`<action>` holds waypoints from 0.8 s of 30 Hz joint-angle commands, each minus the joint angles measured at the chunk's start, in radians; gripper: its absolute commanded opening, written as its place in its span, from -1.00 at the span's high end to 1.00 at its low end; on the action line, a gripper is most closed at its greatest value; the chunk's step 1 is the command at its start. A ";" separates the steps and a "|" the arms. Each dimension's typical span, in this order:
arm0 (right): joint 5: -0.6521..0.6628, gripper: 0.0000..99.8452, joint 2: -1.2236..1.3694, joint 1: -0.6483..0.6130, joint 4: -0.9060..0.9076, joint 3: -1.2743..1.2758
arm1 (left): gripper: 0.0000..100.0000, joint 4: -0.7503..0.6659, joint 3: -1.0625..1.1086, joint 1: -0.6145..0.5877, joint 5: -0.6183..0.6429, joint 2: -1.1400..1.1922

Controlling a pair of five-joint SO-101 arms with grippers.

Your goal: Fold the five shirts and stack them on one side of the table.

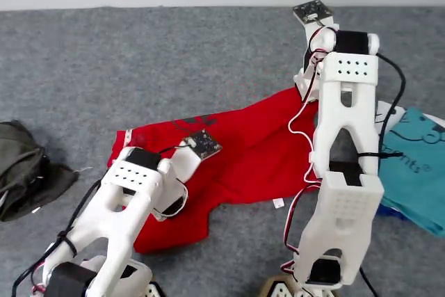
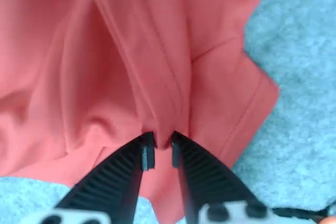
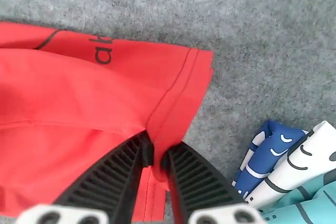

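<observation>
nearest me, my left gripper (image 2: 160,150) was clenched on a raised ridge of the red shirt (image 1: 243,158), which lay creased and rumpled across the middle of the grey table (image 1: 139,53). farther out, the right gripper (image 3: 156,157) pinched its stitched hem by the black print, near a teal shirt (image 1: 417,165).
</observation>
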 commanded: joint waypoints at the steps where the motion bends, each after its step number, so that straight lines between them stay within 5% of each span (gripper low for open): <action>1: 0.009 0.98 -0.018 0.012 0.012 -0.051 | 0.83 -0.005 -0.053 0.002 0.015 0.003; 7: 0.009 0.98 -0.018 0.013 0.012 -0.051 | 0.65 -0.012 -0.047 0.003 0.061 0.012; 24: 0.009 0.98 -0.019 0.036 0.033 -0.055 | 0.65 -0.098 0.001 0.000 0.098 0.055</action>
